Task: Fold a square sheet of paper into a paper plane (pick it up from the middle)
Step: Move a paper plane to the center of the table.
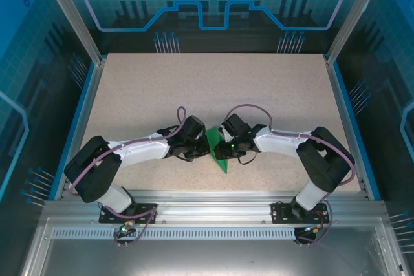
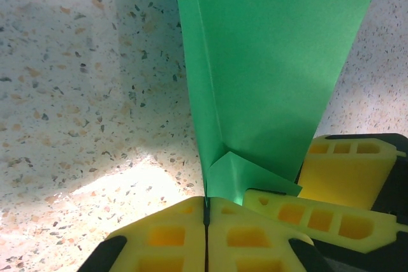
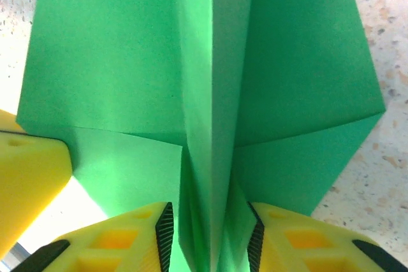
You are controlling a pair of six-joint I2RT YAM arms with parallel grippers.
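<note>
The bright-green sheet of paper [image 1: 222,163] is folded into a pointed shape with a centre ridge and two flat flaps [image 3: 115,62]. It stands between the two grippers near the table's front middle. My left gripper [image 2: 206,205] is shut on a thin folded edge of the paper [image 2: 274,62], its yellow fingers pressed together. My right gripper [image 3: 210,221] straddles the centre ridge from the other side. Its black pads stand apart, with the loose fold between them. A yellow finger of the right gripper [image 2: 344,176] sits close beside the left fingers.
The speckled beige table [image 1: 213,88] stretches back behind the arms, bordered by blue rails and transparent walls. Both arms [image 1: 142,150] reach in from the front corners and meet at the middle, their fingers nearly touching.
</note>
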